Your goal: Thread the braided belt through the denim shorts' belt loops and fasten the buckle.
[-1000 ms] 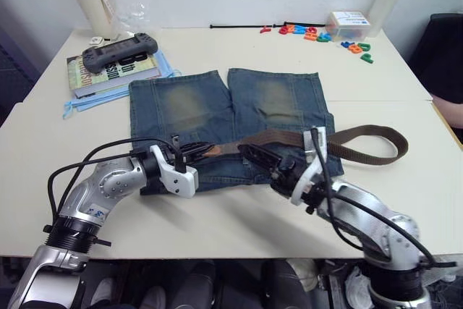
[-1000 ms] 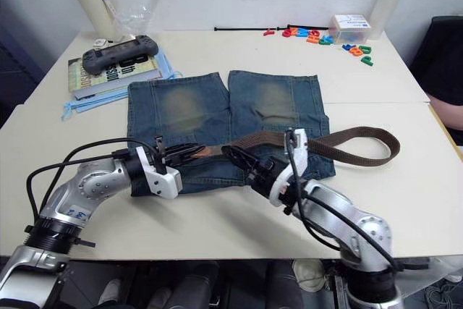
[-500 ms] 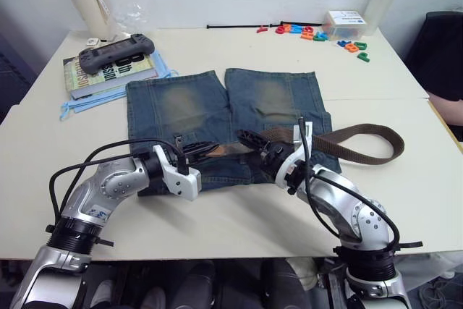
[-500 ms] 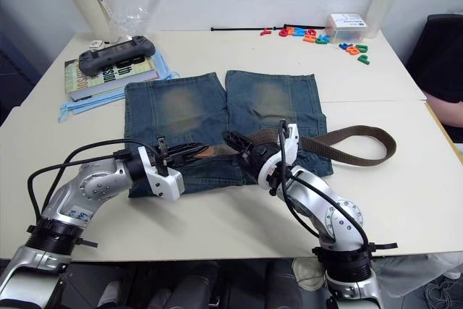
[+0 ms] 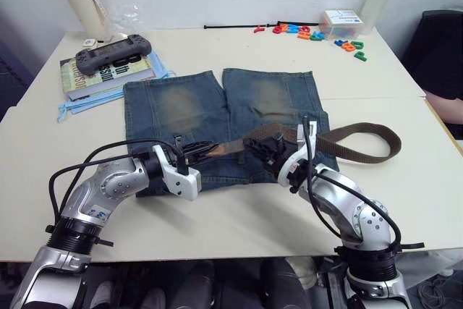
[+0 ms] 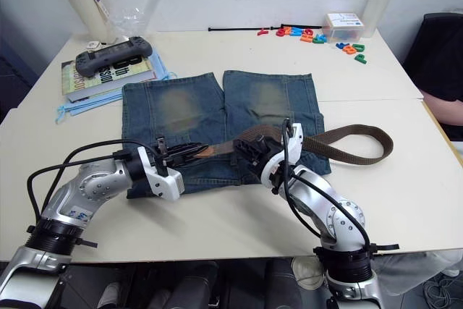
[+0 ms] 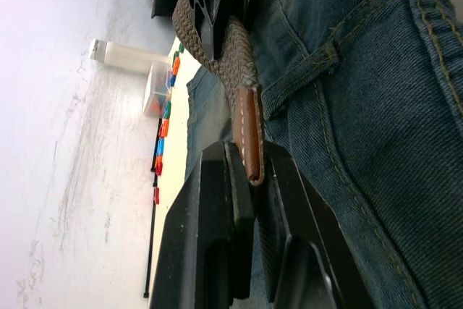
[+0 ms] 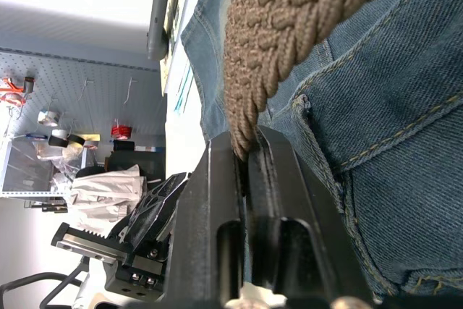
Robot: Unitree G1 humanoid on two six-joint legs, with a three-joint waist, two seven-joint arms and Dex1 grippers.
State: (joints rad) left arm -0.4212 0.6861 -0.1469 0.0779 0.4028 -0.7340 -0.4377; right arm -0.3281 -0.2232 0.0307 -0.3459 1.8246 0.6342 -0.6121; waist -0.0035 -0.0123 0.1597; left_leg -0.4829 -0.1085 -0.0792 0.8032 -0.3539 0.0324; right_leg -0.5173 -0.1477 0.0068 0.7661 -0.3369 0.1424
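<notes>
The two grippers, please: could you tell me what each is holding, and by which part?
Both hold the dark-brown braided belt. The left gripper pinches its smooth leather tip; the right gripper clamps the woven strap over the blue denim shorts.

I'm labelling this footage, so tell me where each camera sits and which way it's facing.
Head stereo pair: looks forward and down at the denim shorts on the table; both arms show.
Left wrist: looks along the left claw, shut on the braided belt.
Right wrist: looks along the right claw, pinching the belt.
Shared: both wrist views show belt and denim.
</notes>
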